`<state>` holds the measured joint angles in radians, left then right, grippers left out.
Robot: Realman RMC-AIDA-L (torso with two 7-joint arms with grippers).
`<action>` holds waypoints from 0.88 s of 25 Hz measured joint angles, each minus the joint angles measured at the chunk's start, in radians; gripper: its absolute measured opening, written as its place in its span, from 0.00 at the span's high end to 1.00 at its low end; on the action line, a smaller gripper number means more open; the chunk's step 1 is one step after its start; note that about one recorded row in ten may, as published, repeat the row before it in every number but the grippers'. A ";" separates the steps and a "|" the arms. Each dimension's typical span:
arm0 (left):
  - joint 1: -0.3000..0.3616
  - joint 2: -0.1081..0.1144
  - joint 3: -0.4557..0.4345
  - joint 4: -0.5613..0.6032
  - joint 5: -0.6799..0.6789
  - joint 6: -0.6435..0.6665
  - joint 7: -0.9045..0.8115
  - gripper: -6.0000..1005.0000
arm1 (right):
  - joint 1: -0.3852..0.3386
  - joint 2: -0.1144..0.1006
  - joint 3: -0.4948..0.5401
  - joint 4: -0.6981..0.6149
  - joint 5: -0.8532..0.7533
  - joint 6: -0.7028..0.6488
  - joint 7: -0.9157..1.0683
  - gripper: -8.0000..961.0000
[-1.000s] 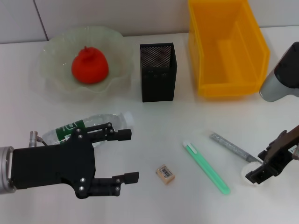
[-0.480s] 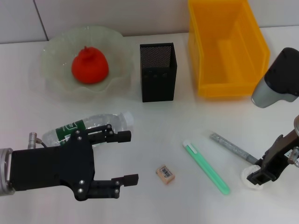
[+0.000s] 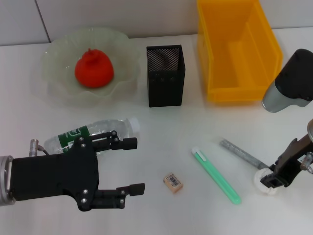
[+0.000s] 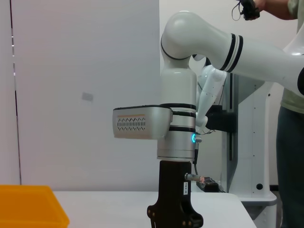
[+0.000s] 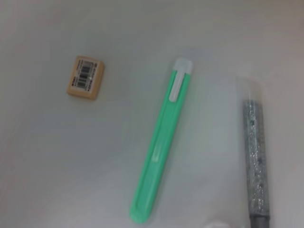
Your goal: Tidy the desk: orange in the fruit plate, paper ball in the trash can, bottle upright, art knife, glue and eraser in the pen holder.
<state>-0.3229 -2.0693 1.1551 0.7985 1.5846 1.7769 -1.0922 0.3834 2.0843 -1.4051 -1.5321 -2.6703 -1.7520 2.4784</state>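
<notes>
My right gripper [image 3: 275, 180] sits low over the paper ball [image 3: 263, 179] near the counter's right edge, jaws seemingly closing around it; I'd confirm grip before lifting. Left gripper [image 3: 133, 166] hovers wide.

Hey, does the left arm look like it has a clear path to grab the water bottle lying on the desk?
Probably yes. The left claw is open and well above the lying bottle, its upper finger over the bottle's side, with nothing between them.
</notes>
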 joint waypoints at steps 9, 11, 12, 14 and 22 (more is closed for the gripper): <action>-0.001 0.000 0.000 0.001 0.000 0.001 0.000 0.22 | -0.006 0.002 0.000 -0.062 0.037 0.002 -0.001 0.72; -0.001 0.000 0.000 0.001 0.000 0.001 0.000 0.22 | -0.011 0.002 0.000 -0.101 0.046 -0.001 0.000 0.72; -0.001 0.000 0.000 0.001 0.000 0.001 0.000 0.22 | -0.013 0.002 0.000 -0.120 0.047 -0.002 0.000 0.72; -0.002 0.000 0.000 0.001 0.000 0.001 0.000 0.22 | -0.018 0.002 0.003 -0.166 0.051 -0.002 0.002 0.72; -0.008 0.000 0.000 0.001 0.000 0.001 0.000 0.22 | -0.027 0.002 0.025 -0.267 0.070 0.093 0.005 0.72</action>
<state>-0.3305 -2.0693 1.1550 0.7997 1.5846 1.7779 -1.0922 0.3561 2.0862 -1.3805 -1.7991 -2.6000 -1.6590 2.4831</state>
